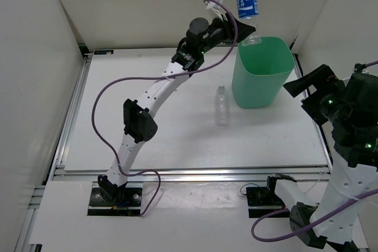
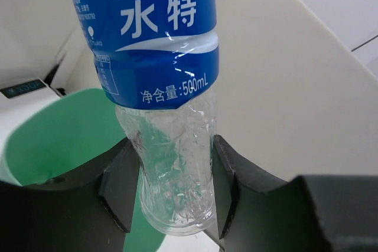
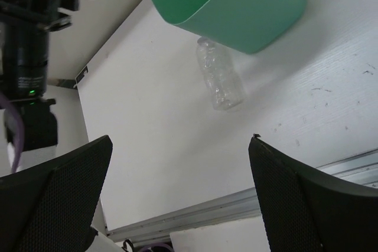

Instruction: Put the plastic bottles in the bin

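- The left gripper (image 1: 250, 31) holds the blue-label bottle (image 1: 248, 5) upright in the air, directly above the far-left part of the bin's rim.
- In the left wrist view its black, matte fingers (image 2: 121, 188) pinch the bottle's clear lower body from both sides, just below the label. The angular pads press into the thin plastic.
- This bottle (image 2: 168, 87) is slim and round, of crinkled transparent plastic. It has a glossy blue wrap printed in white characters, and in the top view a white cap.
- The bin (image 1: 263, 75) is smooth mint-green plastic with a rounded-square rim and walls tapering to a smaller base. It stands on the far right part of the table, and its open mouth (image 2: 56, 140) shows below the held bottle.
- A plain clear bottle (image 1: 221, 105) rests on the table just left of the bin. It is ribbed and wrinkled, with its narrow end toward the far side.
- In the right wrist view the narrow end of the clear bottle (image 3: 221, 79) sits at the foot of the bin's outer wall (image 3: 260, 13). I cannot tell whether the two touch.
- The right gripper (image 1: 294, 95) hangs at the table's right edge, well apart from both bottles. Its textured black fingers (image 3: 65, 187) are spread wide with nothing between them.
- The table (image 1: 147, 140) is a flat white matte board, faintly scuffed, with a ridged aluminium rail (image 1: 189, 172) along its near edge.
- A purple cable (image 1: 100, 95) loops beside the left arm's white segments.
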### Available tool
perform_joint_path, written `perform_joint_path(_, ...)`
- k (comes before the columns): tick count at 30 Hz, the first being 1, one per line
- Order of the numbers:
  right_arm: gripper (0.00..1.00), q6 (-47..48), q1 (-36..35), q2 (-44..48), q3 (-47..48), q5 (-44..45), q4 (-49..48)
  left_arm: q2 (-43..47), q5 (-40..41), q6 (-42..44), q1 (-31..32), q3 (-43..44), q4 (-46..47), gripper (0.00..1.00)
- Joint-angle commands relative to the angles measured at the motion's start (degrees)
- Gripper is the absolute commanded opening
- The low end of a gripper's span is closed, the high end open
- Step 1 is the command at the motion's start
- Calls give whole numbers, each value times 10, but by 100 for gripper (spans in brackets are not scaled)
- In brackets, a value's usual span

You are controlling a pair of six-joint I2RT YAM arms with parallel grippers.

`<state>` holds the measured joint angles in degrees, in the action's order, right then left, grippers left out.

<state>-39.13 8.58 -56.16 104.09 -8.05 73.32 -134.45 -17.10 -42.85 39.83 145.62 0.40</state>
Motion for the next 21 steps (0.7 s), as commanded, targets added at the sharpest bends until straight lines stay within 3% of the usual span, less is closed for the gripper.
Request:
perform_joint_path(1,100,40,2,10,55,8,50,-9,20,-5,22,-1,34,38)
perform_joint_path(4,100,53,2,4,82,16,67,-24,26,0,34,-1,34,39)
perform_joint_path(7,100,58,2,4,89,30,73,-30,26,0,39,-1,34,51)
perform_joint_path(8,100,58,2,10,89,30,73,-30,26,0,39,-7,29,58)
perform_joint_path(9,100,58,2,11,82,30,73,-35,21,0,39,-7,22,81)
perform_joint_path(10,100,58,2,11,82,30,67,-35,21,12,45,-7,22,94)
perform_joint_path(11,100,58,2,11,82,30,67,-35,16,19,45,-7,11,100)
perform_joint_path(16,100,58,2,16,54,25,46,75,72,98,27,-101,-18,100)
perform_joint_path(21,100,52,2,27,7,19,21,220,133,52,-71,-293,-24,100)
